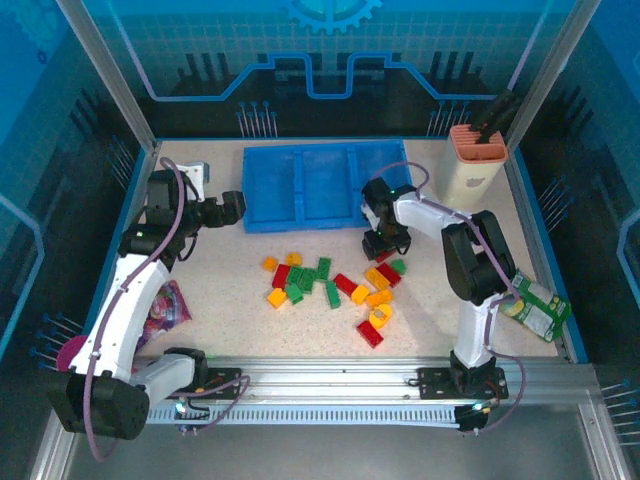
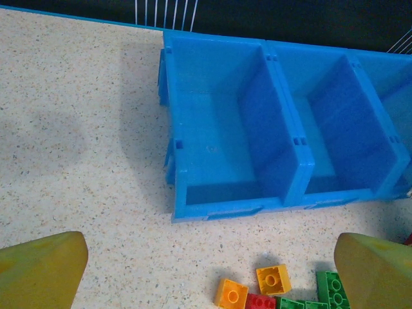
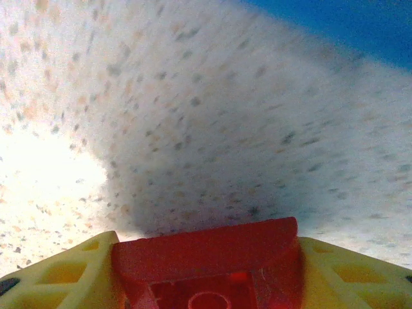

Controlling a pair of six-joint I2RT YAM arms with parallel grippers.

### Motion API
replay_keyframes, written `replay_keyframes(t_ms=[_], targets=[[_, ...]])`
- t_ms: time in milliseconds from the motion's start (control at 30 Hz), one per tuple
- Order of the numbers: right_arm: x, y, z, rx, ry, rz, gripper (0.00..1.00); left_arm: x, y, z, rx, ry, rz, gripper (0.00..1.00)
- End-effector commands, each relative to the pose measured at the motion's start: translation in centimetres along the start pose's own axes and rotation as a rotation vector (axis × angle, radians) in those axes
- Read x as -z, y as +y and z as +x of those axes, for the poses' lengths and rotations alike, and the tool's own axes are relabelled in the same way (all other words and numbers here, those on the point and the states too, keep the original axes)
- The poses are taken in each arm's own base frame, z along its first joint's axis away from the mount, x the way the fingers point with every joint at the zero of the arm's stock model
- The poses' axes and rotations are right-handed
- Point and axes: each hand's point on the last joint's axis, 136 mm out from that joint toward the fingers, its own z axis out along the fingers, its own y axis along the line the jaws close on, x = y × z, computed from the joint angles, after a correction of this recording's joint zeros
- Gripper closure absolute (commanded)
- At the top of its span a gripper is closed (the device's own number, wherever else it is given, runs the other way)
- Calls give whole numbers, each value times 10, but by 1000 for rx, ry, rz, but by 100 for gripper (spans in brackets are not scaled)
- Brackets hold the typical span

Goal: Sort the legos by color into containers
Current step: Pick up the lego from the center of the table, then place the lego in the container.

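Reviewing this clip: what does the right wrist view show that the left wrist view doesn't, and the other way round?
Right wrist, not left wrist: a red lego gripped between the yellow jaws of the right gripper, close above a blurred surface.

Left wrist, not right wrist: the left gripper with jaws wide apart and nothing between them. It also has the blue tray, whose visible compartments are empty, with loose orange legos and green legos in front of it.

Both: the speckled table. A blue strip at the top right of the right wrist view may be the same tray.
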Motion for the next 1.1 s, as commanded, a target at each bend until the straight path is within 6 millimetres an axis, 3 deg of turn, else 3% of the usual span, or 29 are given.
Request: replay_keyframes(t_ms=[0, 100, 233, 433, 567, 833, 1067], targets=[[49, -25, -27, -38, -119, 47, 46, 5, -3, -5, -13, -25, 7, 1], [65, -36, -48, -52, -179, 55, 47, 6, -4, -6, -17, -30, 8, 0], [70, -51, -84, -72, -240, 74, 46, 6, -3, -5, -20, -30, 7, 1], [65, -68, -141, -118, -305, 67, 47, 7, -3, -7, -20, -35, 3, 1], [57, -70, -167, -117, -314, 57, 47, 8, -1, -6, -22, -33, -7, 0], [24, -70, -182, -136, -278, 22, 45, 9, -1, -8, -24, -44, -12, 1], [26, -71, -181, -139, -282, 11, 32, 7, -1, -7, -20, -38, -10, 1]])
